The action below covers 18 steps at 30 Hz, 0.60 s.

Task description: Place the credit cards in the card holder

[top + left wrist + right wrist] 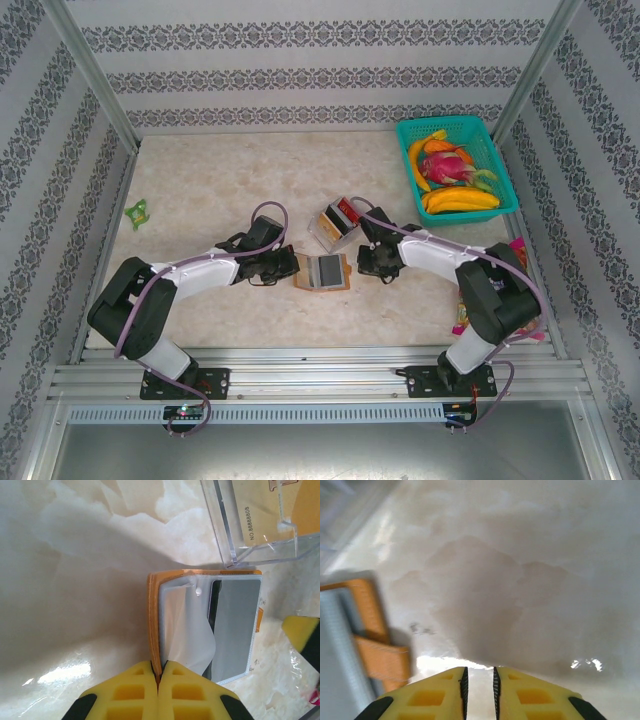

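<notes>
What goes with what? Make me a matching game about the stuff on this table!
1. card holder
2. basket
3. clear box
4. left gripper

A. teal, full of fruit
B. shut, pinching the card holder's edge
C. orange, lying open
D. see-through, beside the card holder

Pairs: 1-C, 2-A, 3-D, 4-B

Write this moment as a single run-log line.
left fingers: shut on card holder edge | right fingers: slightly apart, empty, above table | card holder: lying open | clear box: beside card holder
</notes>
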Motion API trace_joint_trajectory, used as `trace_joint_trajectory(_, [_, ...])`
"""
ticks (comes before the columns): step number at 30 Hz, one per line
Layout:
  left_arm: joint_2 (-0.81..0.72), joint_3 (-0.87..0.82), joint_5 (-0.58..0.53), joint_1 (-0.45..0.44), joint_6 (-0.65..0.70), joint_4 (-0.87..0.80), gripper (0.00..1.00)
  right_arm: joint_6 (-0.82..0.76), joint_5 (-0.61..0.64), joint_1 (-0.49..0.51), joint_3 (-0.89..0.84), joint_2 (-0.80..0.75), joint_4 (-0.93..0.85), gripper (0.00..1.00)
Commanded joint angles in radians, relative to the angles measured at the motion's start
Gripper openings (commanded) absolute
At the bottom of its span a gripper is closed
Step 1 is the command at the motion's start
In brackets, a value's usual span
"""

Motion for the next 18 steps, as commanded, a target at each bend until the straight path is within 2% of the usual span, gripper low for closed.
trace_joint_trajectory(1, [0.005,0.002,-0.018,0.005,0.033,-0.065,0.00,0.000,-0.086,0.015,-0.012,-0.031,0.095,0.25])
trace_joint_trajectory(7, [0.009,0.006,-0.014,0.005,0.033,-0.067,0.00,0.067,-0.201,0.030,-0.004,0.043,0.219,0.07])
trace_joint_trajectory(12, [0.015,0.007,-0.013,0.005,0.028,-0.064,0.00,0.094,-0.258,0.040,-0.009,0.090,0.271,0.02])
trace_joint_trajectory(14, [0.015,0.006,-0.015,0.006,0.029,-0.065,0.00,0.099,-0.224,0.040,-0.009,0.110,0.233,0.01])
trace_joint_trajectory(18, [-0.005,-0.002,-0.059,0.006,0.019,-0.094,0.00,0.096,-0.069,0.033,-0.019,0.125,0.115,0.00])
